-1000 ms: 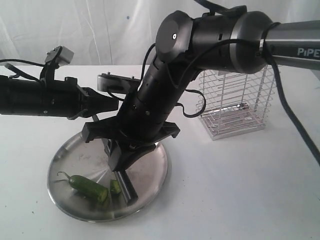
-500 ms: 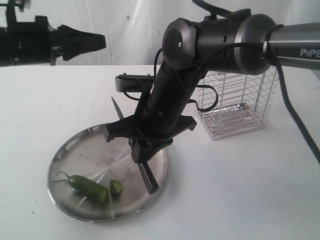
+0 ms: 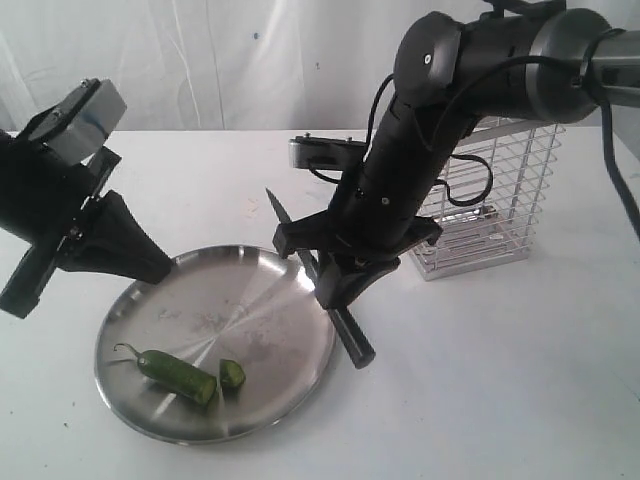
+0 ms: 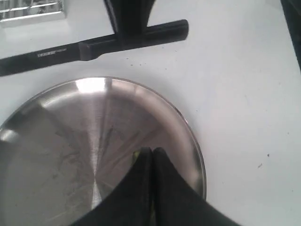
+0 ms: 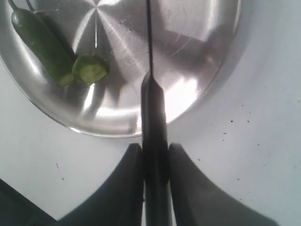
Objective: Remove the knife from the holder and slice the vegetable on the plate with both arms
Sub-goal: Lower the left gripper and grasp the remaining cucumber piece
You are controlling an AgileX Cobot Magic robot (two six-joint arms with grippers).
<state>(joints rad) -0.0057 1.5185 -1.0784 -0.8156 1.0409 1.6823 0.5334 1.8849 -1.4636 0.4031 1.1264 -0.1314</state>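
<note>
The steel plate [image 3: 245, 300] holds the green vegetable [image 3: 176, 372] and a cut-off piece [image 3: 232, 374] beside it. My right gripper [image 3: 335, 295] is shut on the black knife [image 3: 352, 340] by its handle, at the plate's right edge, blade tip up and to the left. In the right wrist view the knife [image 5: 154, 108] runs from the gripper [image 5: 155, 148] out over the plate [image 5: 193, 42], with the vegetable [image 5: 40, 42] off to one side. My left gripper [image 3: 160, 270] is shut and empty above the plate's left rim. In the left wrist view its gripper [image 4: 153, 151] hides most of the vegetable.
The chrome wire holder [image 3: 490, 200] stands on the white table to the right of the plate, behind my right arm. It also shows at a corner of the left wrist view as the holder [image 4: 28, 9], beyond the knife [image 4: 94, 47].
My right gripper has carried the knife up and to the right, off the plate's middle. My left arm rose to the upper left, then came down at the plate's left rim.
</note>
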